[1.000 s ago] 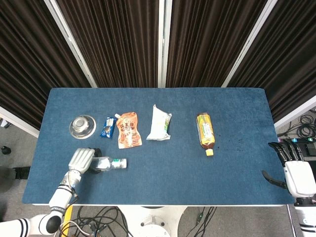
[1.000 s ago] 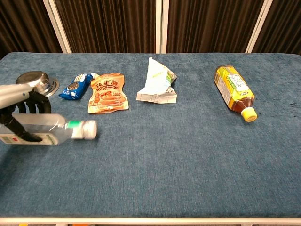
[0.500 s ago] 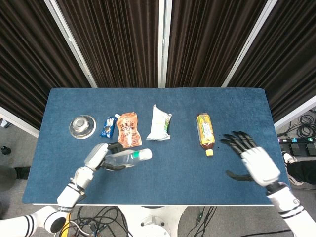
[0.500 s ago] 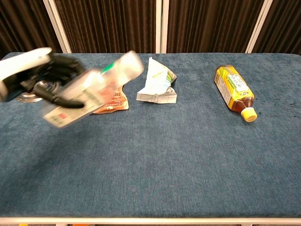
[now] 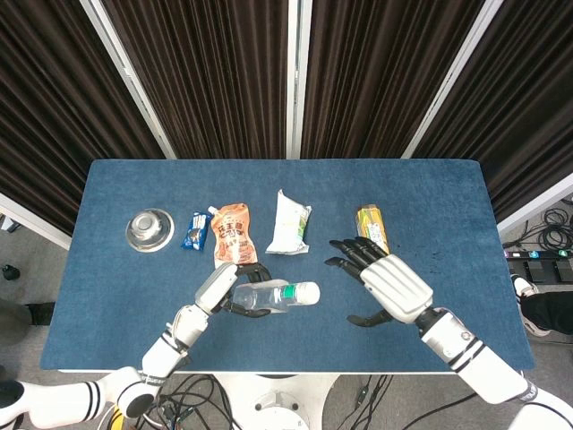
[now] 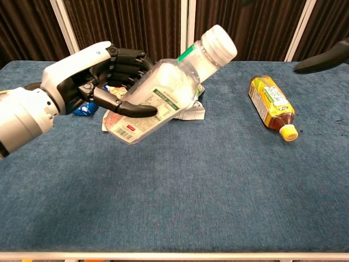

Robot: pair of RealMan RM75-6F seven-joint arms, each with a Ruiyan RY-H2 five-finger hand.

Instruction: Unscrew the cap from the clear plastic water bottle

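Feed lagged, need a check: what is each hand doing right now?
Left hand: holding the clear plastic water bottle.
Right hand: open, holding nothing.

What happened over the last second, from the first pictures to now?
The left hand, gripping the clear bottle, lifted it off the table and carried it toward the middle, cap still on. The right hand swung in from the table's edge, open, toward it. The tea bottle, pouches and bowl stayed put.

table [image 5: 448, 197]: dark blue cloth | water bottle [image 6: 163, 98]: clear, white cap [image 6: 219, 42], green neck band, white label | tea bottle [image 6: 271, 103]: yellow, yellow cap | pouch [image 5: 233, 231]: orange | bowl [image 5: 149, 227]: silver | hands: white backs, black fingers
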